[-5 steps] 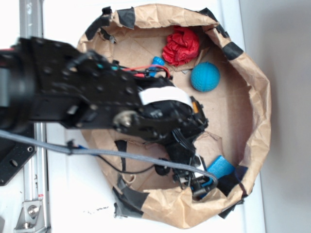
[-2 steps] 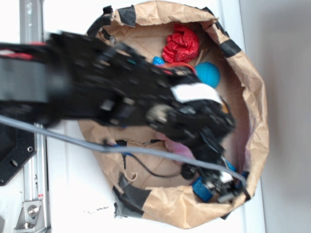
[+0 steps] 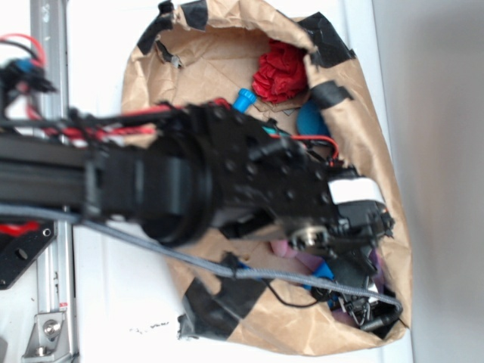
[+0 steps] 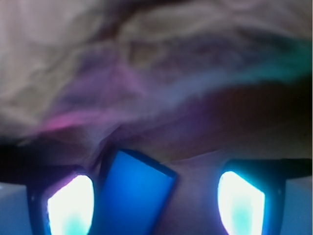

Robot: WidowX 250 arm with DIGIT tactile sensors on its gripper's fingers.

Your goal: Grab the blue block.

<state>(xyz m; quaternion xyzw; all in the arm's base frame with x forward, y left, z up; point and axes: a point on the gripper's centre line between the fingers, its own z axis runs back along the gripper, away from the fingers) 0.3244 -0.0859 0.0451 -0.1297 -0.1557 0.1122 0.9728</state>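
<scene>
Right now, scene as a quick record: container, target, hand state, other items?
container: crumpled brown paper bag patched with black tape
target: blue block, tilted, between the fingers, beside one glowing finger pad
hand: hand open, low at the bag's near edge
contact: cannot tell
other items: red crumpled cloth, teal ball partly hidden by the bag's rim

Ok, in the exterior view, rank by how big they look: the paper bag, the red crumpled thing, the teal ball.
1. Paper bag, by far the largest.
2. Red crumpled thing.
3. Teal ball, though only part shows past the bag's rim, so its rank against the red thing is unsure.
</scene>
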